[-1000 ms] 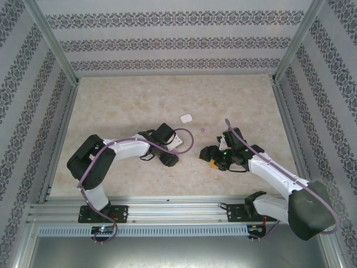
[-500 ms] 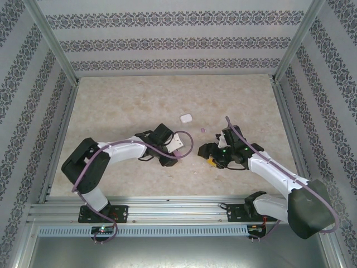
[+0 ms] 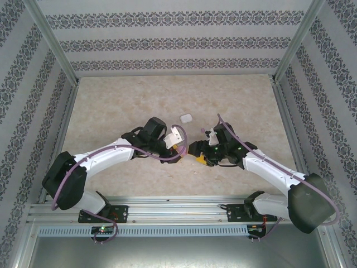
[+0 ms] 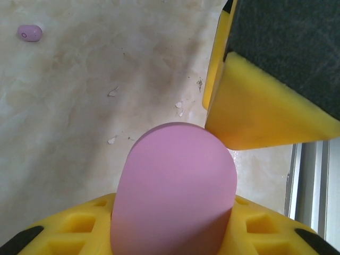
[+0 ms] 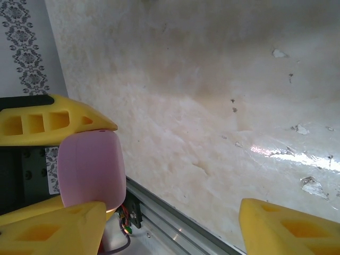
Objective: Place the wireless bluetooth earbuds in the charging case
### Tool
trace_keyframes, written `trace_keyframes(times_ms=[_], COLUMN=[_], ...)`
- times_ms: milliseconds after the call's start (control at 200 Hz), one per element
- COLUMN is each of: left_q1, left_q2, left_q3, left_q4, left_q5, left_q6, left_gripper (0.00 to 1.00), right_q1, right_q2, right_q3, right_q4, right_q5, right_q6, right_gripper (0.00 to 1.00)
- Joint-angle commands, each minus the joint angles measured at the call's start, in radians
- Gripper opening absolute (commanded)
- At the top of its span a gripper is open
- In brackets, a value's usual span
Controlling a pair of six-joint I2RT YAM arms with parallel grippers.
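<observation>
Inside the left pincer, clamped tight, sits the pink charging case; right pincer gapes alongside.

The pink case, smooth and round-topped, stands upright, clamped in the left pincer. A white case lies flat on the worktop, apart from it. A tiny pink earbud seems to lie loose on the worktop, too small to tell surely.
</observation>
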Motion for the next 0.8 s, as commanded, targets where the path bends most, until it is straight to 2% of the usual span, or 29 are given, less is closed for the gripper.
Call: trace_keyframes(times_ms=[0, 205, 535, 794], left_q1=[-0.019, -0.019, -0.019, -0.019], left_q2=[-0.038, -0.055, -0.049, -0.075], left_q3=[0.049, 0.041, 0.031, 0.022], left_q4=[0.000, -0.015, 0.009, 0.044], left_q5=[0.150, 0.126, 0.119, 0.152], left_q6=[0.004, 0.007, -0.019, -0.042], left_gripper=[0.20, 0.20, 0.20, 0.20], right_q1=[0.021, 0.024, 0.020, 0.035], right_q2=[0.005, -0.006, -0.184, -0.119], right_q3=[0.057, 0.063, 0.065, 0.064], right_q4=[0.056, 0.043, -0.046, -0.026], right_q5=[-0.023, -0.041, 0.047, 0.012], right_q6=[0.013, 0.015, 0.042, 0.031], right_gripper=[0.68, 0.68, 0.69, 0.69])
